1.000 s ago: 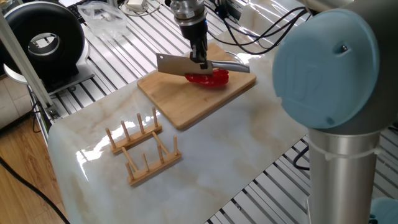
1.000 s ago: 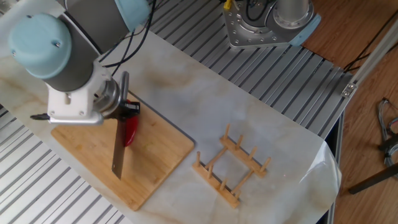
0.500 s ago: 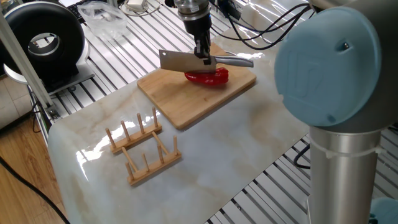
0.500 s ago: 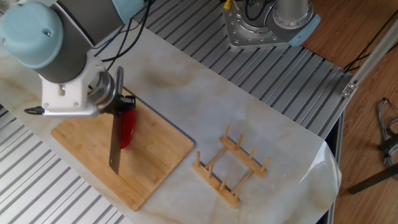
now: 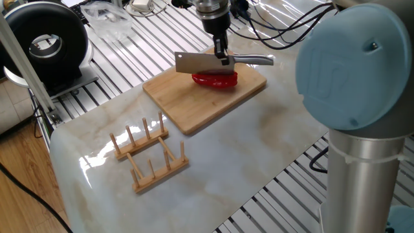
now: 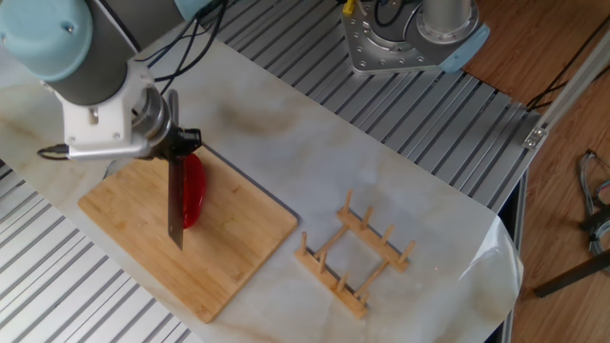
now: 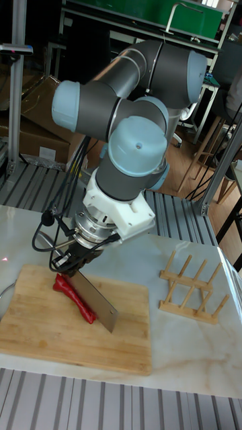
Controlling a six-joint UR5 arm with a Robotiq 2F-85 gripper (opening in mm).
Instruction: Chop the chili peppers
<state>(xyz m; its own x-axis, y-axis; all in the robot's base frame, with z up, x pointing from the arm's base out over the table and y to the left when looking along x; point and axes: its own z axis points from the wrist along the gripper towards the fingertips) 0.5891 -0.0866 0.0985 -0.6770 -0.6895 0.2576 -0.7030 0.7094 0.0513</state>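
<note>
Two-finger gripper (image 5: 222, 53) is clamped next to the handle on a steel cleaver's broad rectangular blade (image 5: 202, 62), held edge-down. Glossy red chili pepper (image 5: 215, 79) lies on the light bamboo cutting board (image 5: 187, 103), directly under the blade & just below the gripper. Wooden peg rack (image 5: 147, 155) sits well apart on the marble table (image 5: 246, 149).

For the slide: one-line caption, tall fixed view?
UR5 hand holds cleaver over red chili on wooden cutting board.
</note>
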